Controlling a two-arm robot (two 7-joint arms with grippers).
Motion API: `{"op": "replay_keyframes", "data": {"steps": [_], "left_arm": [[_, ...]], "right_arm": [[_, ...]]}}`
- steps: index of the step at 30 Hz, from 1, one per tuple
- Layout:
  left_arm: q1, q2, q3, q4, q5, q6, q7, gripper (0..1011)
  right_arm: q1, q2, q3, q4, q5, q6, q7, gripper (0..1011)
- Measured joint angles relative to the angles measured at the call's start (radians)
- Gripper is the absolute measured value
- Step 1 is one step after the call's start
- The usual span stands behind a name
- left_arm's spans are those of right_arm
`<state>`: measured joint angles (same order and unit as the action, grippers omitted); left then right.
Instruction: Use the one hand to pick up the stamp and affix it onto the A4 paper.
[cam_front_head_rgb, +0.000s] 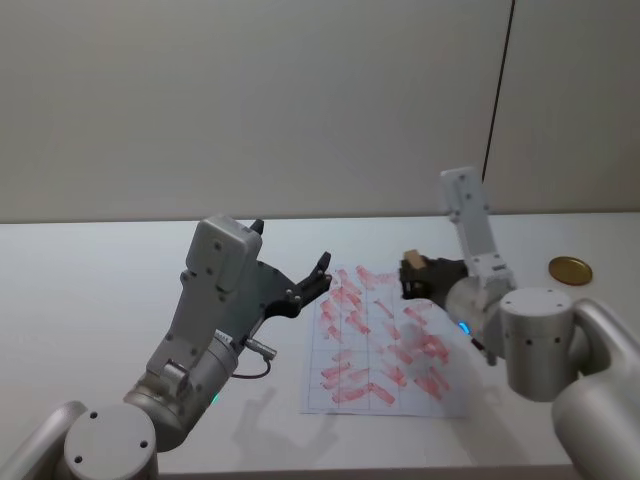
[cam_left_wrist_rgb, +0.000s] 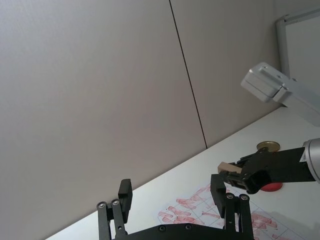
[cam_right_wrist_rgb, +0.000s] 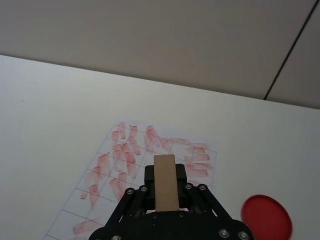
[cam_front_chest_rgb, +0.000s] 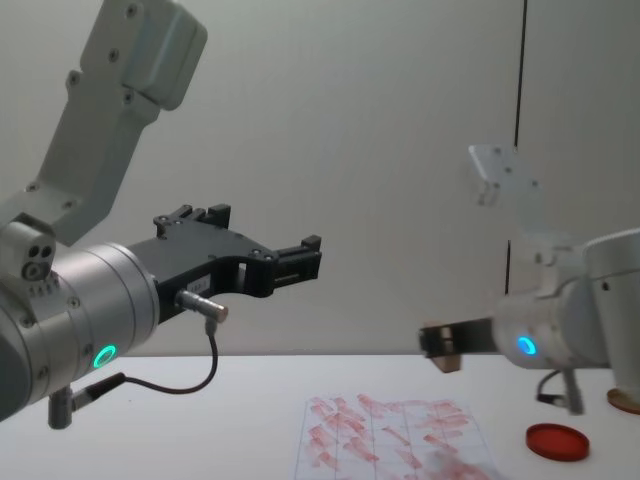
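My right gripper (cam_right_wrist_rgb: 165, 171) is shut on the stamp (cam_right_wrist_rgb: 165, 192), a small tan wooden block, whose end sticks out past the black fingers. In the chest view the right gripper (cam_front_chest_rgb: 436, 343) holds the stamp (cam_front_chest_rgb: 446, 357) in the air, well above the far right part of the A4 paper (cam_front_chest_rgb: 390, 432). The A4 paper (cam_front_head_rgb: 345, 350) lies flat on the white table, gridded and covered with red prints. Over the sheet's left edge my left gripper (cam_front_head_rgb: 290, 252) hangs high, open and with nothing between its fingers (cam_left_wrist_rgb: 125, 192).
A flat round red ink pad (cam_front_chest_rgb: 557, 441) lies on the table to the right of the paper. Farther back on the right sits a round brass disc (cam_front_head_rgb: 570, 269). A plain wall stands behind the white table (cam_front_head_rgb: 100, 300).
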<state>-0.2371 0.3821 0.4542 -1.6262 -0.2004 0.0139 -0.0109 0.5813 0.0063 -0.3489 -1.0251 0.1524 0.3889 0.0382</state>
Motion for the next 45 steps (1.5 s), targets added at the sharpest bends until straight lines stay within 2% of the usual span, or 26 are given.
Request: {"op": "replay_keyframes", "data": {"steps": [9,19,21,28,33,45], "left_arm": [[0.000,0.000,0.000,0.000,0.000,0.000,0.000,993],[0.000,0.000,0.000,0.000,0.000,0.000,0.000,993],[0.000,0.000,0.000,0.000,0.000,0.000,0.000,993],[0.000,0.000,0.000,0.000,0.000,0.000,0.000,993],[0.000,0.000,0.000,0.000,0.000,0.000,0.000,993],[0.000,0.000,0.000,0.000,0.000,0.000,0.000,993]], "right_arm": [[-0.004,0.023,0.036,0.012,-0.004,0.008,-0.028,221],[0.039,0.036,0.081,0.126,-0.012,-0.018,-0.053,220],[0.065,0.036,0.093,0.185,-0.015,-0.035,-0.057,220],[0.122,0.031,0.109,0.312,-0.026,-0.078,-0.062,221],[0.183,0.021,0.120,0.450,-0.036,-0.124,-0.065,221],[0.282,0.001,0.130,0.672,-0.046,-0.206,-0.060,221]]}}
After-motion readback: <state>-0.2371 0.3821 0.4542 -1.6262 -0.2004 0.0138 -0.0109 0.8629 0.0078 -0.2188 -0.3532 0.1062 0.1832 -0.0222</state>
